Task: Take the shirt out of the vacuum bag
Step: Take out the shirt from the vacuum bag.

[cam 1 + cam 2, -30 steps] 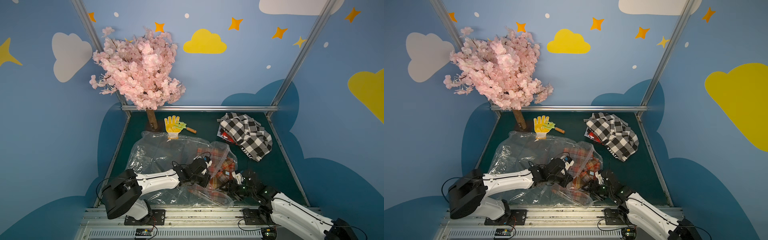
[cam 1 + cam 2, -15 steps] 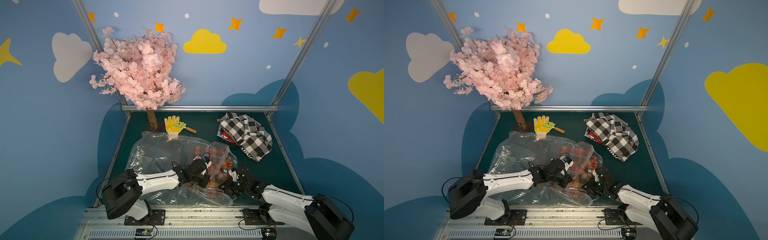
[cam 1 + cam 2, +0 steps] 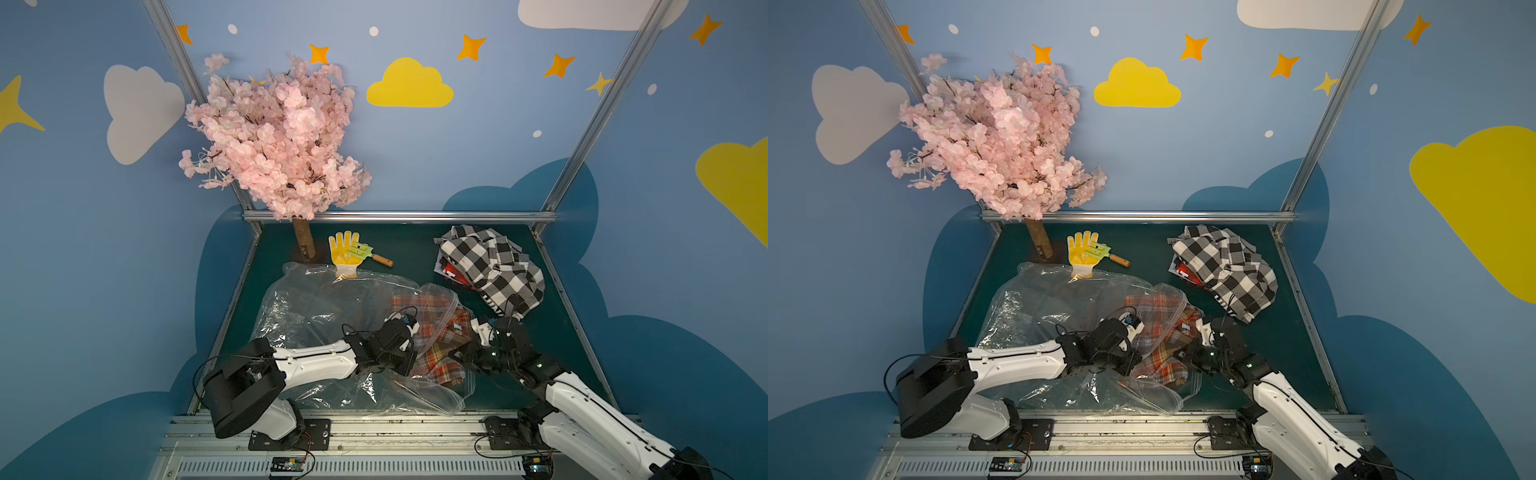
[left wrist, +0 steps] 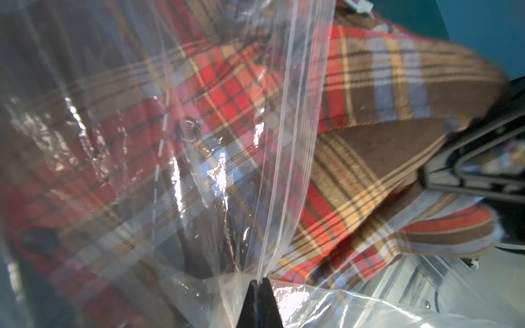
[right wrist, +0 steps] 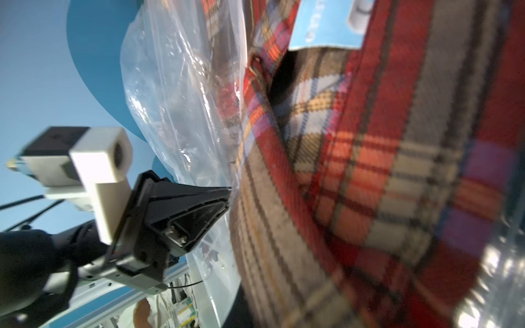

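Plainly, the two arms are sharing the work. In both top views the large clear crinkly plastic vacuum bag (image 3: 324, 307) sprawls across the lower middle of the dark green table (image 3: 415, 245), its mouth turned toward the right of the frame. The red, brown and cream plaid flannel shirt (image 3: 436, 336) lies half inside that mouth. Its upper part shows through the plastic, and its lower folds poke out bare on the right.

Low in the centre of the left wrist view, the left gripper (image 4: 259, 282) has its jaws pressed tight on the bag's ribbed zip-seal edge (image 4: 287, 142), which runs taut upward from them. I judge it is there to anchor the bag and lift the mouth, so the cloth can slide out without dragging the plastic along.

The right gripper (image 3: 462, 356) sits at the shirt's exposed right edge with its jaws closed. At the right margin of the left wrist view its black finger meets a fold of plaid, so it appears to have the cloth pinched, though the contact is partly hidden. The step in hand looks like a pull to the right, away from the anchored bag. The risk is the film slipping from the left pinch.
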Motion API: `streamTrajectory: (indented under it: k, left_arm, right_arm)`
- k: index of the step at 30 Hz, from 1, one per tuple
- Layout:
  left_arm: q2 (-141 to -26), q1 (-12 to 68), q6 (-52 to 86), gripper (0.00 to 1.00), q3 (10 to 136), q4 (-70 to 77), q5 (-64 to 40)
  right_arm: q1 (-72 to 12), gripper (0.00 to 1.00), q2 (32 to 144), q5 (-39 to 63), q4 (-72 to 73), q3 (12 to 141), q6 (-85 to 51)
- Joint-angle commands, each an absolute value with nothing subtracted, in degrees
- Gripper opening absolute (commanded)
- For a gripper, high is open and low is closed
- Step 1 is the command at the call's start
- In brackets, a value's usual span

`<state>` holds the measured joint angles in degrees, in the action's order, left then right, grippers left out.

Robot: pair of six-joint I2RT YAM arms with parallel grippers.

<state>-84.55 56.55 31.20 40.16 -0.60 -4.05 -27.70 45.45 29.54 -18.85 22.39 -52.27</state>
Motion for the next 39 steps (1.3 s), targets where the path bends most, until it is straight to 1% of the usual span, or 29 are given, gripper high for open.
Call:
streamTrajectory:
  k: [1,5,7,8,10,14,19,21,25,29,32,34,36,37,38,39]
  left_arm:
    - [-85.8,56.1,31.1,0.03,39.4,-1.3,-3.6]
    - [-86.1,55.9,30.8,0.03,39.5,-1.5,-3.7]
    - [-86.2,55.9,30.8,0.03,39.4,-1.6,-3.5]
    - [-86.1,55.9,30.8,0.03,39.3,-1.6,-3.3]
    - [-86.2,55.9,30.7,0.03,39.2,-1.8,-3.1]
    - [-86.1,55.9,30.3,0.03,39.0,-1.7,-3.6]
    - [-86.2,56.0,30.1,0.03,38.9,-1.4,-4.2]
    - [-86.4,56.0,30.1,0.03,38.7,-0.8,-4.4]
    - [-87.0,56.1,30.3,0.03,38.3,0.0,-4.9]
    - [-87.0,56.3,30.3,0.03,37.9,0.4,-5.1]
    - [-87.3,56.6,30.3,0.03,38.1,0.5,-5.2]
    - [-87.6,56.8,30.4,0.03,38.3,0.7,-5.3]
    - [-88.3,57.2,30.5,0.03,38.8,1.0,-5.5]
    - [-88.7,57.4,30.6,0.03,39.1,1.0,-5.6]
    - [-89.1,57.5,30.6,0.03,39.4,1.0,-5.7]
    - [-89.2,57.7,30.7,0.03,39.6,1.0,-5.6]
  right_arm:
    - [-24.5,0.0,46.3,34.5,-31.1,26.2,-42.4]
    - [-20.9,0.0,50.8,35.2,-39.0,31.3,-34.1]
    - [-19.3,0.0,53.4,33.1,-43.8,34.4,-29.6]
    - [-18.0,0.0,54.8,31.8,-46.6,35.9,-29.6]
    - [-15.3,0.0,57.4,35.9,-47.7,37.7,-27.6]
    - [-12.8,0.0,62.0,35.7,-49.3,41.5,-25.3]
    - [-12.8,0.0,66.6,21.5,-55.2,47.6,-24.4]
    - [-11.7,0.0,68.9,20.8,-55.1,49.4,-23.9]
    - [-11.6,0.0,75.2,13.2,-58.0,55.0,-21.8]
    - [-10.9,0.0,83.6,6.0,-63.2,62.5,-16.5]
    - [-10.5,0.0,87.2,4.6,-63.1,65.3,-15.4]
    - [-10.4,0.0,86.9,5.6,-60.8,65.5,-15.9]
    - [-9.7,0.12,85.6,6.5,-58.2,64.8,-16.5]
    - [-9.2,0.22,84.8,6.8,-56.8,64.2,-16.9]
    - [-8.5,0.35,83.7,7.8,-55.4,63.3,-17.0]
    - [-7.7,0.44,82.8,9.0,-54.5,62.6,-17.0]
